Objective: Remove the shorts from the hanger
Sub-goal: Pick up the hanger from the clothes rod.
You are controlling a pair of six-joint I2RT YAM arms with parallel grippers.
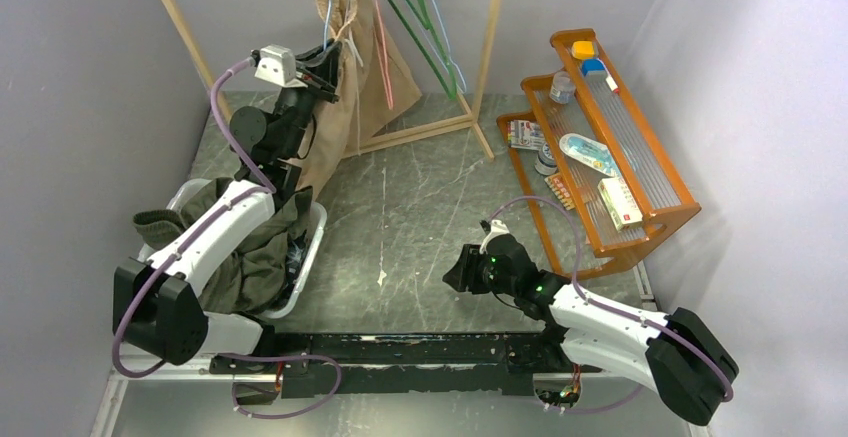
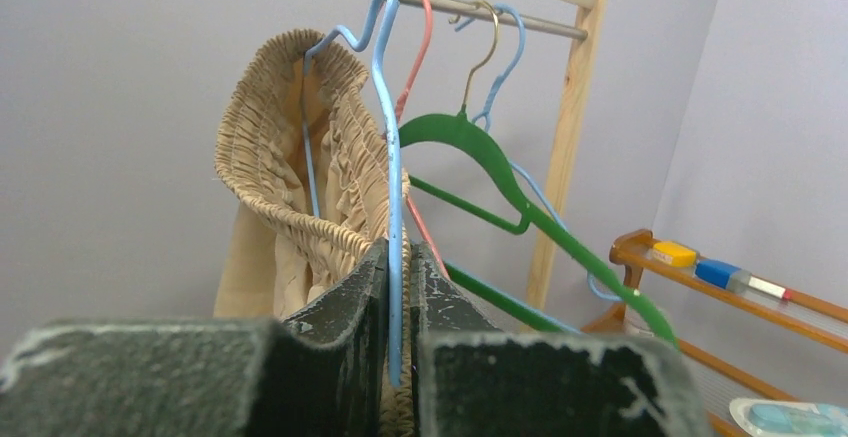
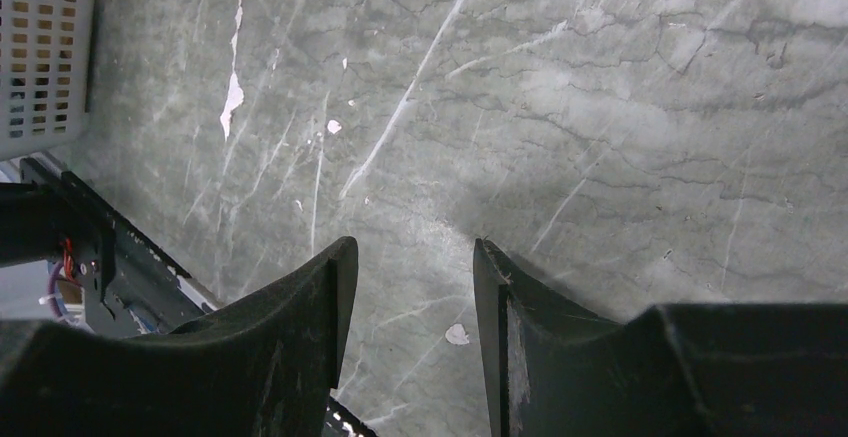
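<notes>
Tan shorts [image 1: 375,77] with a gathered elastic waist [image 2: 270,147] hang on a blue wire hanger [image 2: 385,107] from the rack's rail. My left gripper [image 2: 398,262] is raised to them [image 1: 328,57] and is shut, pinching the waistband together with the blue hanger wire. Olive green shorts [image 1: 245,257] lie in the white basket [image 1: 318,232], under the left arm, with a dark piece of fabric [image 1: 298,254] beside them. My right gripper [image 3: 410,257] hovers low over the table [image 1: 455,275], open, with nothing between its fingers.
Empty green [image 2: 500,172], pink [image 2: 420,37] and light blue [image 2: 505,57] hangers hang beside the blue one. The wooden rack's post [image 1: 490,47] stands behind. An orange tiered shelf [image 1: 640,157] with small items stands at the right. A basket corner [image 3: 40,47] shows near the right gripper.
</notes>
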